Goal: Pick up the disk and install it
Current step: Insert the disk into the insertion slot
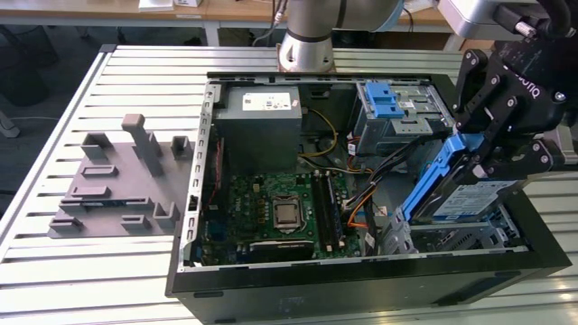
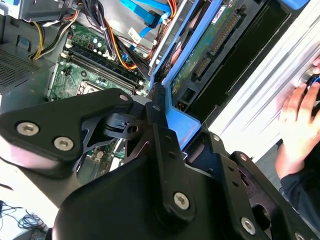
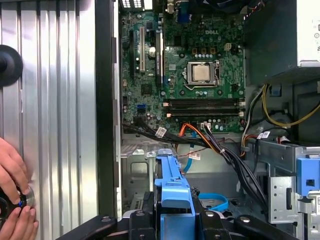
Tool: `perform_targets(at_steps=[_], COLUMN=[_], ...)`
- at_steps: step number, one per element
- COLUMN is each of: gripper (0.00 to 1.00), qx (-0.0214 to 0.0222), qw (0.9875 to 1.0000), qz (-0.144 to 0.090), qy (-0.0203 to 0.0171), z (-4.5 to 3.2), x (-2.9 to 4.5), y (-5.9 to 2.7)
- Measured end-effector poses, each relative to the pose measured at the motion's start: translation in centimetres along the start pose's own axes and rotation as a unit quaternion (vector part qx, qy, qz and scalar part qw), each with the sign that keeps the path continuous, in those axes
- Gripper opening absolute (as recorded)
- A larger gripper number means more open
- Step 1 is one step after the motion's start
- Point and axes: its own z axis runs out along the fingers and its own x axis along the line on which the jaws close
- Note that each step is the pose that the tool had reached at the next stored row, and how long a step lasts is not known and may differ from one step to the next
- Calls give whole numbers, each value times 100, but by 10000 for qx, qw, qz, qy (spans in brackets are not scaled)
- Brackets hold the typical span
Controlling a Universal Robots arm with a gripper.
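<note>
My gripper [image 1: 495, 150] is shut on the disk [image 1: 462, 200], a silver drive with a white-and-blue label and blue carrier rails. I hold it tilted, lower end down, over the metal drive bay [image 1: 451, 237] at the front corner of the open computer case, on the exterior view's right. In the second wrist view the disk [image 2: 210, 45] shows its green circuit-board underside, with a black finger [image 2: 161, 131] pressed against the blue rail. The first wrist view has the blue carrier [image 3: 172, 185] edge-on between the jaws of the gripper [image 3: 172, 220], above the bay floor.
The case [image 1: 361, 284] lies open on a slatted metal table [image 1: 135, 61], showing motherboard [image 1: 280, 210], grey power-supply box [image 1: 262, 128], cables and a rear drive cage [image 1: 397, 108] with blue latch. A grey fixture [image 1: 118, 183] sits at the exterior view's left. A person's hand [image 3: 12, 200] rests beside the case.
</note>
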Motion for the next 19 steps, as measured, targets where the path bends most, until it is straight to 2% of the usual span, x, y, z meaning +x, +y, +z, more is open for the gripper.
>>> perform_targets(at_steps=[4,19], gripper=[36,36], qx=[-29,-31], qw=[10000,10000], qz=[1,1], qy=[2,1], z=[32,139], x=[1,3], y=[-3,-4])
